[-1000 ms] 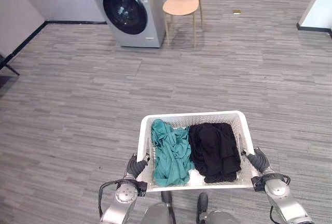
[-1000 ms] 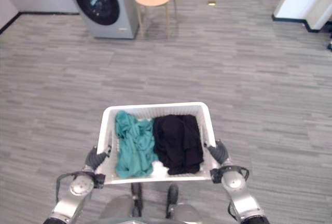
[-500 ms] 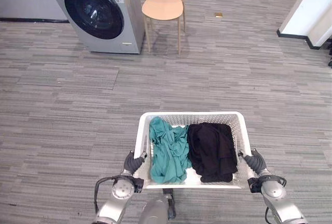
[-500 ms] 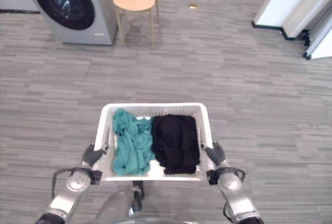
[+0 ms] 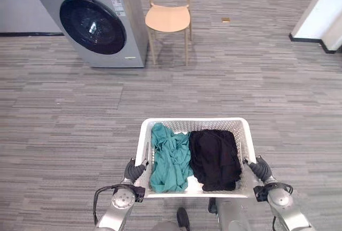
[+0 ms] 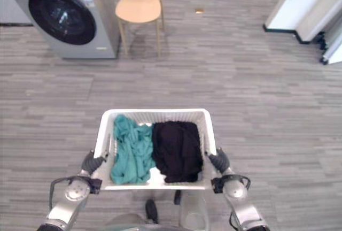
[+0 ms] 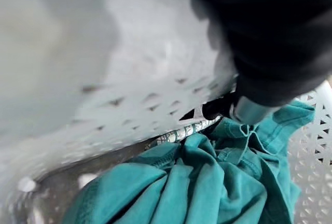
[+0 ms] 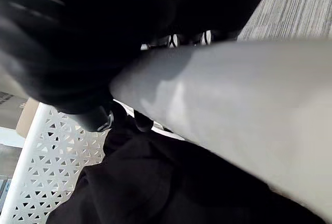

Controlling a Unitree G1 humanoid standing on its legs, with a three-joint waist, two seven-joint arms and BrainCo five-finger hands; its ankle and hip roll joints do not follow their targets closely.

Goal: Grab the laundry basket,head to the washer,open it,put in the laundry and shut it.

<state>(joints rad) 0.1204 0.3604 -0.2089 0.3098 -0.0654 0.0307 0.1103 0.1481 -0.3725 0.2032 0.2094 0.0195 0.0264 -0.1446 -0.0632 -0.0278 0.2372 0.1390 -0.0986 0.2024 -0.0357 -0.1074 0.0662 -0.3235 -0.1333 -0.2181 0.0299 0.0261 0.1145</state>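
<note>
I'm carrying the laundry basket out in front of me, up off the grey plank floor. It's a white plastic tub with perforated lattice walls and a thick rolled rim. My left hand is curled over the rim at the left side and my right hand is clamped on the right side the same way, fingers hooked in over the edge. Inside, a crumpled teal garment fills the left half and a bunched black garment fills the right half, the two touching down the middle. The washer stands well ahead toward the left with its round dark door shut, and a tan chair sits just beside it.
</note>
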